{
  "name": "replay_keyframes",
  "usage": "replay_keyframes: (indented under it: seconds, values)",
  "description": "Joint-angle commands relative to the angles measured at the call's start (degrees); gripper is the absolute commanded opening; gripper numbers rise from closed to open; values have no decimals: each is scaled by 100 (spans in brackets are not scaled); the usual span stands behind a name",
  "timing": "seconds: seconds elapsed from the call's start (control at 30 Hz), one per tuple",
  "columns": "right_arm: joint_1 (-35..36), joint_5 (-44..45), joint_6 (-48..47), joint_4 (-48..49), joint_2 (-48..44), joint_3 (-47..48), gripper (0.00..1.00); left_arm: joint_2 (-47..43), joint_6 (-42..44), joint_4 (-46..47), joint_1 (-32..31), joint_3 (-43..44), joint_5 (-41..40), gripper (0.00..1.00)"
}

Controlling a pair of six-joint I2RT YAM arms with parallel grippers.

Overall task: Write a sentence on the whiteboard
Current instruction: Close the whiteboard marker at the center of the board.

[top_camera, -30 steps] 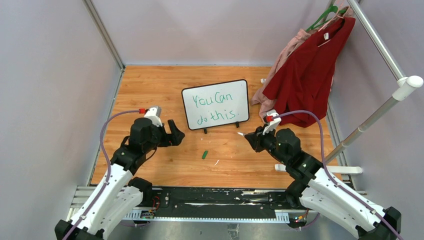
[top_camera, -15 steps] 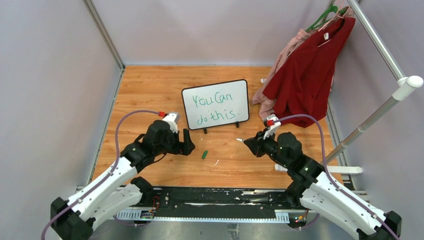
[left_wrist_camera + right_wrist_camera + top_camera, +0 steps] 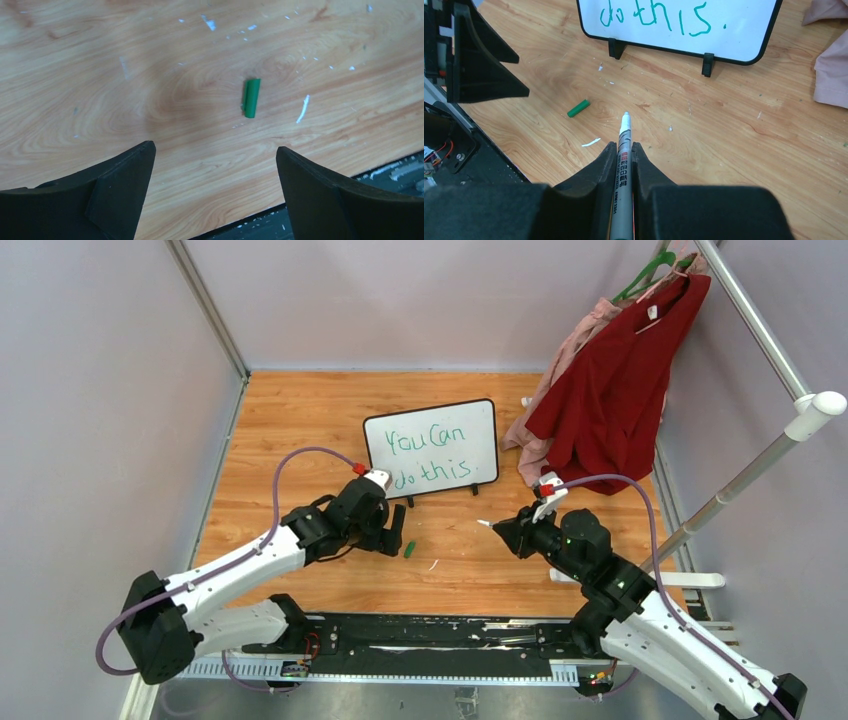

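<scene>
The whiteboard [image 3: 484,447] stands upright on two little black feet mid-table, and the sentence [image 3: 420,477] on it reads "You Can do this" in green. The right wrist view shows the whiteboard [image 3: 749,25] with only the sentence's [image 3: 659,17] lower line in frame. My right gripper [image 3: 507,529] [image 3: 624,145] is shut on a grey marker [image 3: 623,150], uncapped tip pointing left, in front of the board and clear of it. A green cap [image 3: 409,549] [image 3: 251,97] [image 3: 578,108] lies on the wood. My left gripper [image 3: 395,532] [image 3: 215,150] hangs open just left of the cap, holding nothing.
A red garment [image 3: 620,380] and a pink one [image 3: 560,370] hang from a white rack pole [image 3: 770,340] at the right, draping onto the table by the board. A white scrap [image 3: 433,565] lies near the cap. A black rail [image 3: 430,640] runs along the near edge.
My left arm has swung a little right and back toward the near edge, bringing its open gripper down beside the green cap. The right gripper with the marker drifted slightly nearer.
</scene>
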Motion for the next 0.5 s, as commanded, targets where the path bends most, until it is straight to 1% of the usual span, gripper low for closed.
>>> replay_keyframes:
  seconds: [0.0, 0.13, 0.2, 0.27, 0.3, 0.4, 0.47]
  values:
    - [67, 90, -79, -161, -81, 100, 0, -56, -326, -591, -39, 456, -1174, 99]
    - [62, 89, -81, -150, -110, 133, 0, -181, -624, -1128, -39, 800, -2042, 100]
    - [67, 271, -86, -158, -104, 167, 0, -316, -159, -1181, -31, 904, -2039, 100]
    - [64, 295, -96, -171, -96, 201, 0, -532, -125, -1240, -26, 904, -2177, 100]
    - [62, 291, -101, -193, -85, 223, 0, -648, -28, -1176, -23, 862, -2105, 100]
    - [68, 294, -142, -278, -69, 320, 0, -886, 329, -834, -25, 729, -1229, 100]
    - [66, 306, -167, -336, -68, 356, 0, -819, 292, -759, -24, 656, -983, 100]
